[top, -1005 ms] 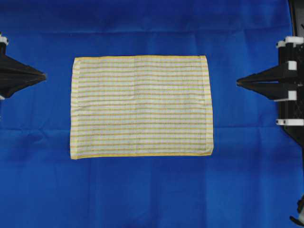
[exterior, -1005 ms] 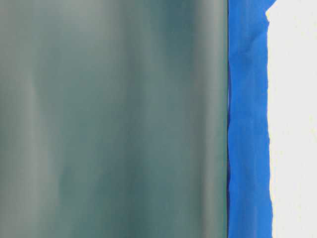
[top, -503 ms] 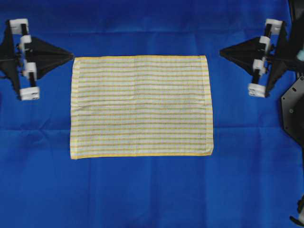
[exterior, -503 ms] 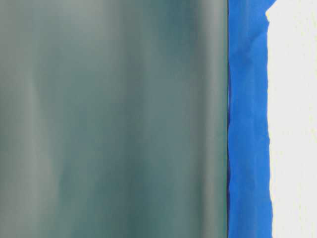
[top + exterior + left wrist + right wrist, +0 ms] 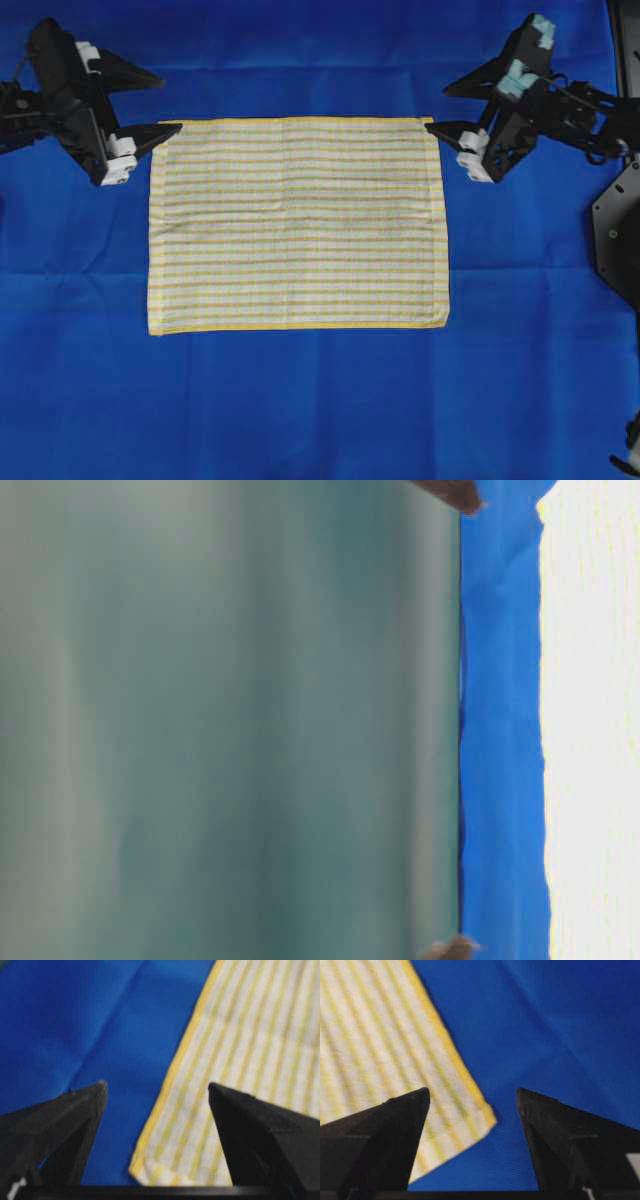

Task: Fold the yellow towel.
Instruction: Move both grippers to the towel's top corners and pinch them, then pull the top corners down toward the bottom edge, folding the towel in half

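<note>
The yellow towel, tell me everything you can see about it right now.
The yellow and white striped rectangular towel is soft woven cloth with thin stripes and yellow hems. It lies flat and unfolded, long side across the overhead view, on the plain blue cloth. Open jaws of the left gripper and right gripper bracket its two far corners; contact cannot be told.

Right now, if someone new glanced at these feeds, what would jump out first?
The yellow towel lies flat and unfolded in the middle of the blue cloth. The left gripper and right gripper mirror each other with jaws open, each at one of the towel's top corners in the overhead view, gripping nothing yet.
</note>
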### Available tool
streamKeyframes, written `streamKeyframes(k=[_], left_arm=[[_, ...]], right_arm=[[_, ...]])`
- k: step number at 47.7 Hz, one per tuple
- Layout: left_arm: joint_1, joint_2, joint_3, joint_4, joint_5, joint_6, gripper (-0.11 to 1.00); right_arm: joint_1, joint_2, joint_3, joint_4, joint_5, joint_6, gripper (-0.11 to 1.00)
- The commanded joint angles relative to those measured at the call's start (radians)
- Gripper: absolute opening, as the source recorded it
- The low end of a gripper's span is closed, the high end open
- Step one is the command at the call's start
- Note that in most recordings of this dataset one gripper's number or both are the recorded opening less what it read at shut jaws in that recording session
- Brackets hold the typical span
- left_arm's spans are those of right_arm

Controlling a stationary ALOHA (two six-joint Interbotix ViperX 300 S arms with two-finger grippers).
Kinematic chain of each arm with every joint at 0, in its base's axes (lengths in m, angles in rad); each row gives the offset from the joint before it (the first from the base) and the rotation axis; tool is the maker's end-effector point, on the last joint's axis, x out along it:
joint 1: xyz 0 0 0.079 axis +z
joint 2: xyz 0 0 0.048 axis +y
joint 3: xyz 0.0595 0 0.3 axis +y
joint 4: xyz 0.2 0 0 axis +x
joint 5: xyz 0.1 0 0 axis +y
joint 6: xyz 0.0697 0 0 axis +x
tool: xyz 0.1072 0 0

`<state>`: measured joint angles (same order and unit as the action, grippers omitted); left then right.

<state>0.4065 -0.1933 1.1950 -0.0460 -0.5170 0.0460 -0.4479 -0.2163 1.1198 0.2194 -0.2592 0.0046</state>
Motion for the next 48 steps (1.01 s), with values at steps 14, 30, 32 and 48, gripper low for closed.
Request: streamKeyframes(k=[14, 30, 32, 48], left_arm=[[0.058, 0.189, -0.011, -0.002, -0.081, -0.003, 0.76], [0.087, 0.279, -0.029, -0.006, -0.032, -0.017, 0.47], [0.089, 0.287, -0.032, -0.006, -0.021, -0.017, 0.36], [0.091, 0.284, -0.044, -0.006, -0.008, -0.021, 0.05]], right_arm=[[-0.038, 0.204, -0.06, 0.02, -0.083, 0.0, 0.7], [-0.038, 0.238, -0.063, 0.032, -0.083, 0.0, 0.49], [-0.038, 0.238, -0.061, 0.032, -0.083, 0.0, 0.38], [-0.038, 0.233, -0.066, 0.032, -0.086, 0.0, 0.05]])
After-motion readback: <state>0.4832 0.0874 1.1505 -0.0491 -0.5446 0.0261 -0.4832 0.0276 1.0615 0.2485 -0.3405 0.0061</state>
